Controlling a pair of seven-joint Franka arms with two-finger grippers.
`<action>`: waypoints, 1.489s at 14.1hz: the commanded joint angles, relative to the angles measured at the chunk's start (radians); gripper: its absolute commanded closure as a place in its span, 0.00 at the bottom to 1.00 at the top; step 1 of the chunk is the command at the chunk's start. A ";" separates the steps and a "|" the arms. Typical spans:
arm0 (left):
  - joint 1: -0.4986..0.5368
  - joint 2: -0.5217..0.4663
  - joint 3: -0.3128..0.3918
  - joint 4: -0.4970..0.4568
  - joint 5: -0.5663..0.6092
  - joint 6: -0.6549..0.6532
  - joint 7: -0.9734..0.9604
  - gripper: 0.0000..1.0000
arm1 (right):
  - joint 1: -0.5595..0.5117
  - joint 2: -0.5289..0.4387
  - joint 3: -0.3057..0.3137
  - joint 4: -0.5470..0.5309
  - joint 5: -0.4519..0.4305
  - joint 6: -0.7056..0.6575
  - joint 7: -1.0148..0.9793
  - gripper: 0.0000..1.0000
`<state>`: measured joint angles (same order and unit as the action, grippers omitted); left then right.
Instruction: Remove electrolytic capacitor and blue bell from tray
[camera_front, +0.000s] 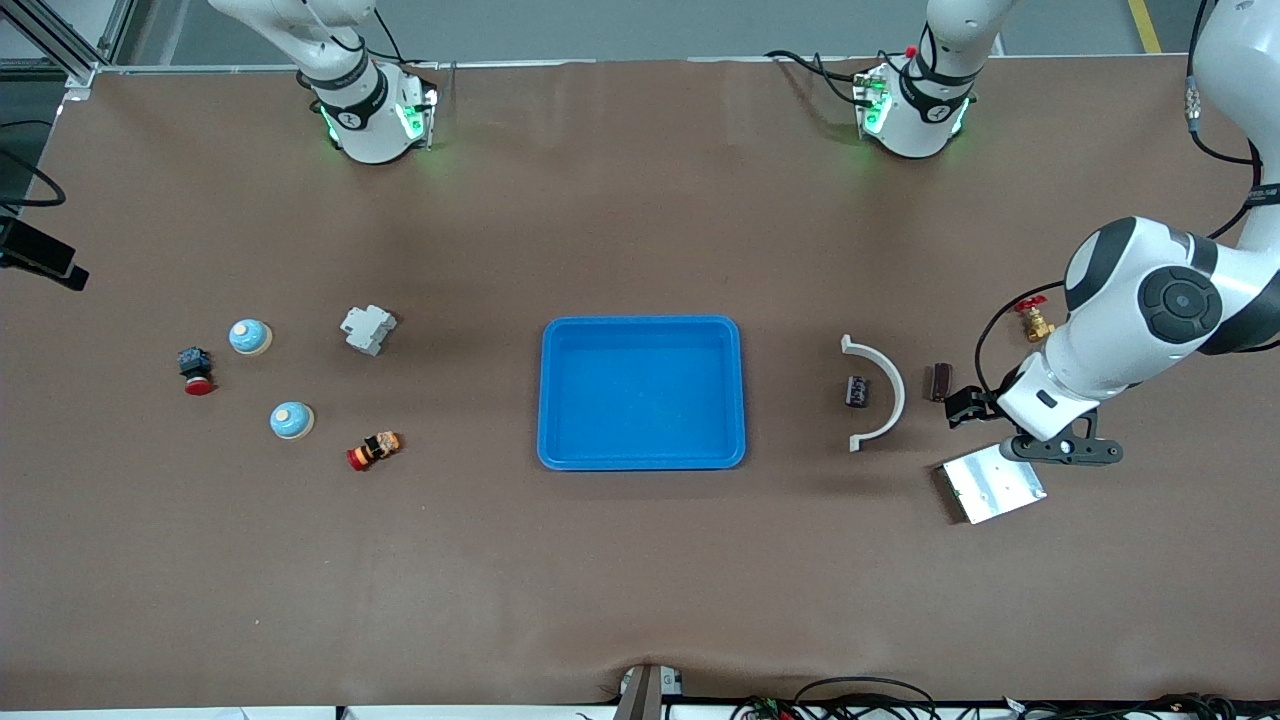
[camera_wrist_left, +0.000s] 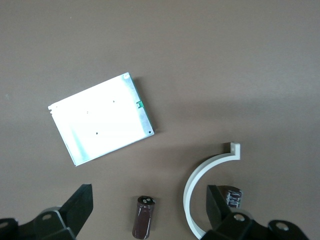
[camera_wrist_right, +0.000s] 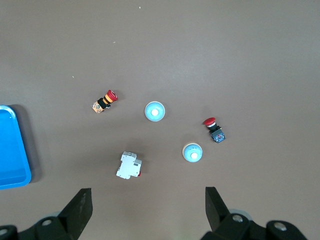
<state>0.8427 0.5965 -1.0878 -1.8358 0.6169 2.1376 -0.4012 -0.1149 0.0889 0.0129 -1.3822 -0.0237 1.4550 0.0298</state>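
Tray (camera_front: 640, 322) empty; capacitor (camera_front: 857, 390) at its three o'clock looks light, slick: pinch the barrel. Left claw (camera_front: 1062, 452) over plate (camera_front: 992, 490), right claw (camera_wrist_right: 145, 212) near bell (camera_wrist_right: 192, 152), both wide, empty.

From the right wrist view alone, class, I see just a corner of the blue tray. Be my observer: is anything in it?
Observer: Nothing; the front view shows the tray empty.
Operator: Is a capacitor out on the table?
Observer: Yes, a black capacitor lies inside the white curved bracket, toward the left arm's end.
Operator: My right gripper hangs open. And the left?
Observer: The left gripper hangs open above the table, by the silver plate.
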 joint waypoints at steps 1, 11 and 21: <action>-0.023 -0.035 -0.014 0.064 -0.031 -0.120 0.021 0.00 | -0.015 -0.031 0.009 -0.029 0.013 0.002 -0.011 0.00; -0.517 -0.206 0.426 0.377 -0.316 -0.392 0.125 0.00 | -0.017 -0.031 0.009 -0.029 0.013 0.004 -0.011 0.00; -0.967 -0.428 1.070 0.354 -0.643 -0.455 0.425 0.00 | -0.020 -0.029 0.007 -0.029 0.013 0.005 -0.011 0.00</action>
<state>-0.0666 0.2301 -0.1298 -1.4536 0.0411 1.7125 -0.0633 -0.1153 0.0886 0.0107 -1.3827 -0.0237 1.4551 0.0297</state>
